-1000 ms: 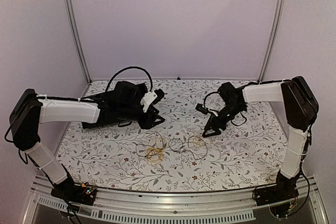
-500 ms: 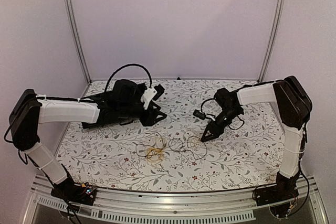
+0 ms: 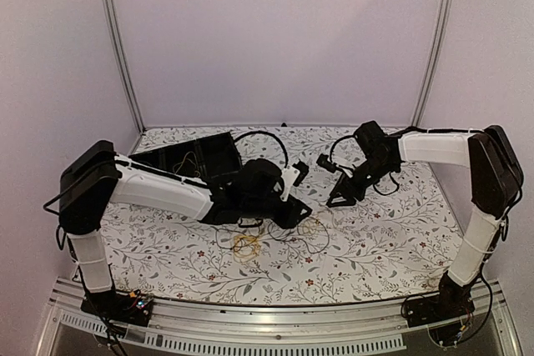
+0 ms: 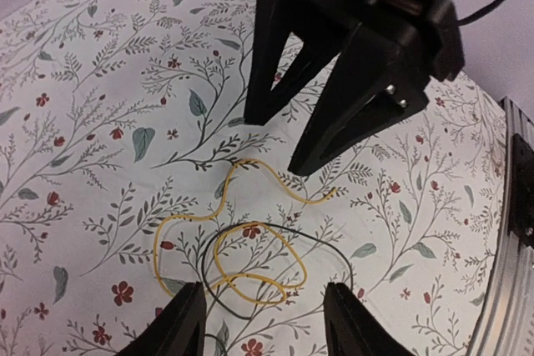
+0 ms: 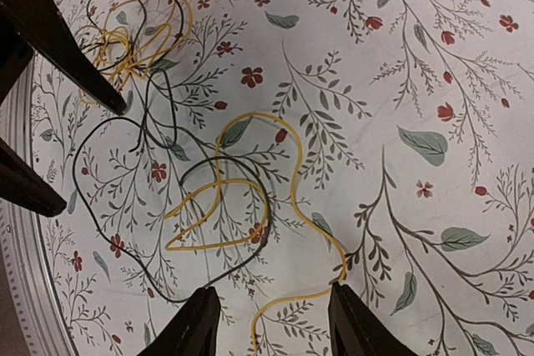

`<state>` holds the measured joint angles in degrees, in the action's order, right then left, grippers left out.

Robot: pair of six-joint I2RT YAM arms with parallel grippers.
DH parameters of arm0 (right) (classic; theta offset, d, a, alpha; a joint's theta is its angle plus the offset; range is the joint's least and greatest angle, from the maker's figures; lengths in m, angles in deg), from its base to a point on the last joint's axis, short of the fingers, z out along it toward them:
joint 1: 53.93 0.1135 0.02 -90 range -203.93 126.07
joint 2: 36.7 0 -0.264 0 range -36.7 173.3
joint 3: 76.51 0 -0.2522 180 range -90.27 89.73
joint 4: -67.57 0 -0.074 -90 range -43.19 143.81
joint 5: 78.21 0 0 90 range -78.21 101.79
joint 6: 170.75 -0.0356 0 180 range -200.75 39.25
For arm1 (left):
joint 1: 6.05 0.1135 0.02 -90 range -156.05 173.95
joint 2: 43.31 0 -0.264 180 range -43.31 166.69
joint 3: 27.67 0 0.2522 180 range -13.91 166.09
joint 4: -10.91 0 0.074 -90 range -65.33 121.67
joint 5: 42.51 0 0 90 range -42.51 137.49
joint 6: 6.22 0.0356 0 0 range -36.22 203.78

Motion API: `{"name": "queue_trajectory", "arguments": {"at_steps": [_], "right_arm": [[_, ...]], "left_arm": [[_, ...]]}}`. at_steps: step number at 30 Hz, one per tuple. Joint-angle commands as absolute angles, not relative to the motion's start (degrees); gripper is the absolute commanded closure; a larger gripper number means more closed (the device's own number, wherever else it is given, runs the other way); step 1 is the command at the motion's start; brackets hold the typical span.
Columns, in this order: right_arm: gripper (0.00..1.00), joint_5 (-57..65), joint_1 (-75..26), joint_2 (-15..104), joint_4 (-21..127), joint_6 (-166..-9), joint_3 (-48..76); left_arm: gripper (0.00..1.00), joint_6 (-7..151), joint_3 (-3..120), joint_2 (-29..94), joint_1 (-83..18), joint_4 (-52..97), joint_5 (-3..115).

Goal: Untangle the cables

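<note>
– Between our own fingertips first: what do we have?

– Nothing held. Our left gripper (image 4: pixel 263 293) is spread over the middle of the table (image 3: pixel 392 248). Our right gripper (image 5: pixel 273 289) is spread too, facing it from the far right. Both hang over the same small loop; how high above it, we cannot tell.

– And the cables (image 3: pixel 310 227)?

– The yellow cable (image 5: pixel 294 174) and the dark cable (image 4: pixel 334 248) lie flat and crossed below the tips of the 2 grippers. The knotted bundle (image 3: pixel 244 244) sits just to the near left of them, and dark strands seem to run across to it.

– So what could go wrong for us?

– 3 things, we judge. First, with 4 fingers crowding 1 loop, a descent by both arms could knock fingers together. Second, the yellow and dark strands cross where we would pinch. Closing there could catch both, and pulling would draw the crossing tighter instead of freeing it. Third, these wires are thin and lie flush on the table, so our pads may close over nothing or press hard into the table.

– Anything further out?

– A pull toward the near left would drag the loop back onto the bundle.
</note>
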<state>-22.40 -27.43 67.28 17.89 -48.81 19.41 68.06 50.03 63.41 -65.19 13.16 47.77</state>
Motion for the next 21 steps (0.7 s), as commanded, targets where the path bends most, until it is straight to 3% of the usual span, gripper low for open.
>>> {"name": "queue_trajectory", "arguments": {"at_steps": [1,19,21], "right_arm": [[0.51,-17.8,-29.4,65.0,20.5,-48.3,22.6],[0.49,-17.1,-29.7,63.5,20.7,-46.8,24.2],[0.49,-17.2,-29.8,63.5,20.6,-46.8,24.2]], "left_arm": [[0.55,56.6,55.2,69.3,-65.4,18.2,44.7],[0.53,45.4,62.8,77.1,-64.3,27.9,51.3],[0.57,45.2,63.8,78.5,-64.0,28.0,52.8]]}}
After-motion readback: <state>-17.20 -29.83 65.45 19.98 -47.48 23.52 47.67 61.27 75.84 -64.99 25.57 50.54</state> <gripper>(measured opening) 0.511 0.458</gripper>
